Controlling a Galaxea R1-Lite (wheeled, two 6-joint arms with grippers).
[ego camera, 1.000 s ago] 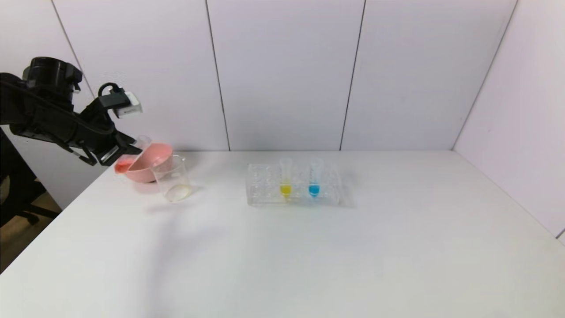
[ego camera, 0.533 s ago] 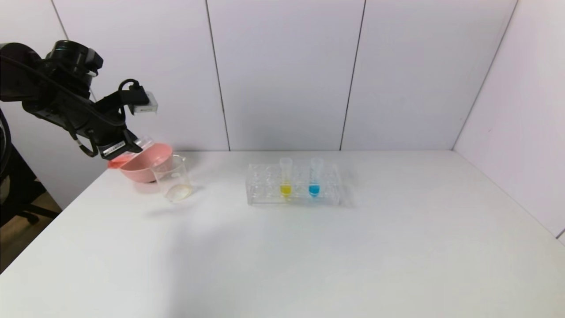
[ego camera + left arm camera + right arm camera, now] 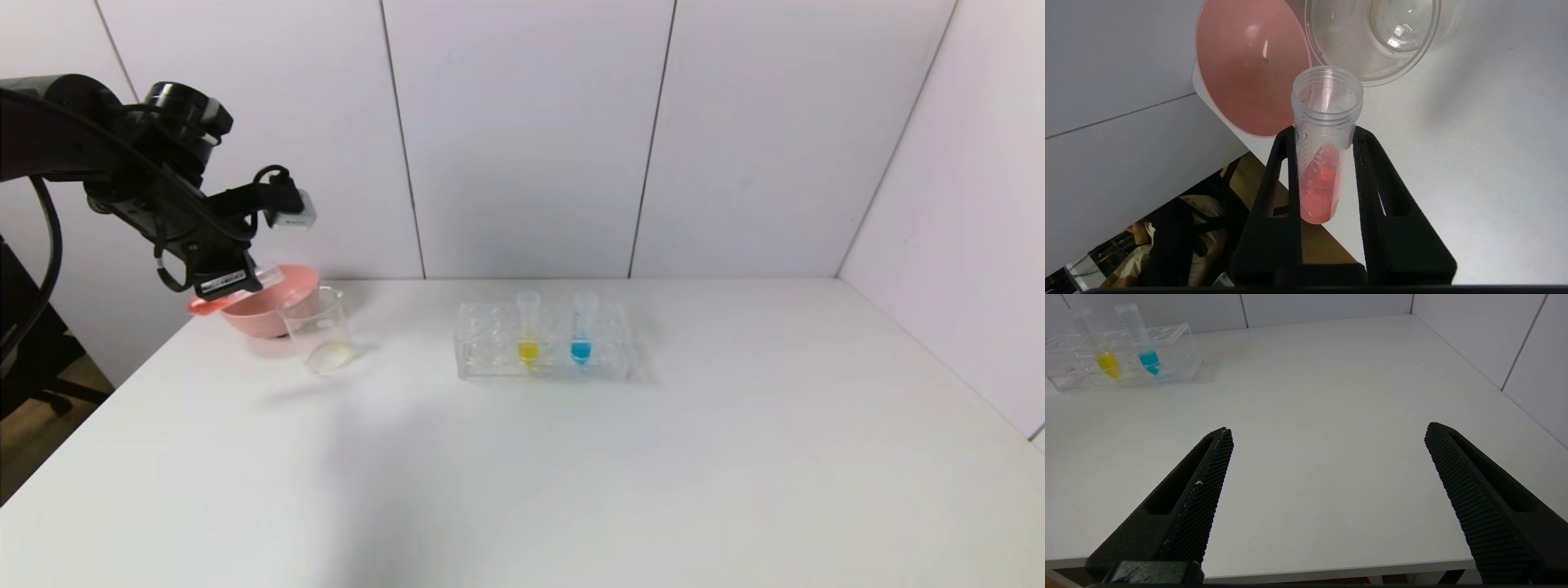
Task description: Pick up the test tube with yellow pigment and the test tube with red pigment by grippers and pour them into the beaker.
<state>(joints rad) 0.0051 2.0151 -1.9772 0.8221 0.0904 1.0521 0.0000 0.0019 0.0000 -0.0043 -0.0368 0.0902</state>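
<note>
My left gripper [image 3: 245, 282] is shut on the test tube with red pigment [image 3: 202, 305], held in the air at the table's far left. The tube lies almost level, its open mouth toward the pink bowl and the beaker [image 3: 318, 331]. Seen from the left wrist, the red tube [image 3: 1319, 183] sits between the black fingers [image 3: 1290, 163], with the beaker [image 3: 1384, 36] just beyond its mouth. The test tube with yellow pigment [image 3: 528, 331] stands upright in the clear rack [image 3: 490, 355]. My right gripper [image 3: 1327, 433] hangs open and empty over the table's near edge.
A pink bowl [image 3: 273, 304] sits right behind the beaker, touching it, near the table's left edge. A blue-bottomed tube [image 3: 580, 331] stands in the rack beside the yellow one. White walls close the table at the back and right.
My left gripper has turned nearly in place with the red tube, bringing its mouth nearer the bowl and beaker and tilting it closer to level. The rack and its tubes have not moved.
</note>
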